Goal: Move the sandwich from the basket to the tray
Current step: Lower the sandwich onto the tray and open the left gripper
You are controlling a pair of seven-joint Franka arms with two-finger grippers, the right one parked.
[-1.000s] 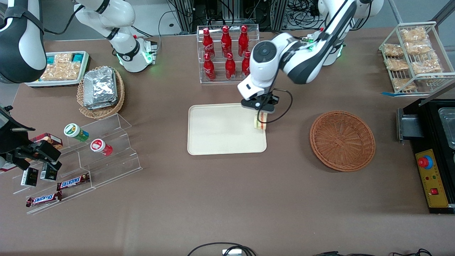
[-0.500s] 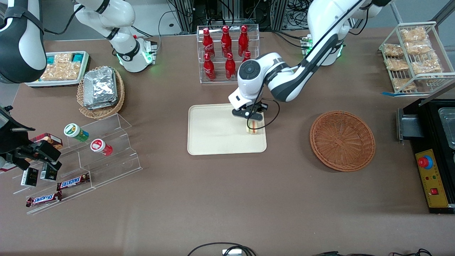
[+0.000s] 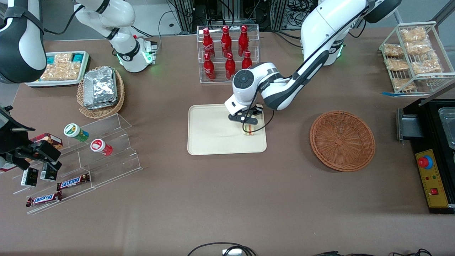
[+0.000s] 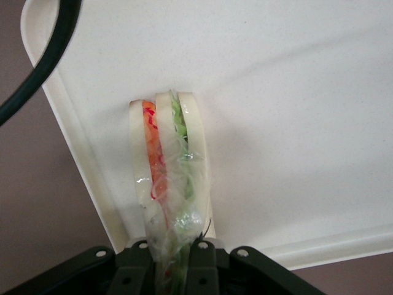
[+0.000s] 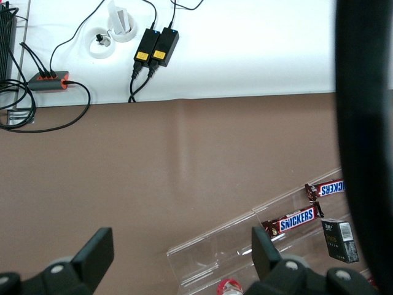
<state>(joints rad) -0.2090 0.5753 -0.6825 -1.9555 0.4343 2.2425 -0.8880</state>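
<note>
Pincer (image 3: 248,125): clamped on sandwich (image 4: 167,178), low over tray (image 3: 213,138). Sandwich hangs straight below it on edge, long axis downward, tip apparently touching tray near rim. Basket (image 3: 342,140) well apart.

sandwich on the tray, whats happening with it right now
The left arm's gripper is shut on the wrapped sandwich and holds it on edge over the cream tray, near the tray's rim toward the working arm's end. The sandwich is at or just above the tray surface. The reddish-brown basket it came from has no sandwich in it.
</note>
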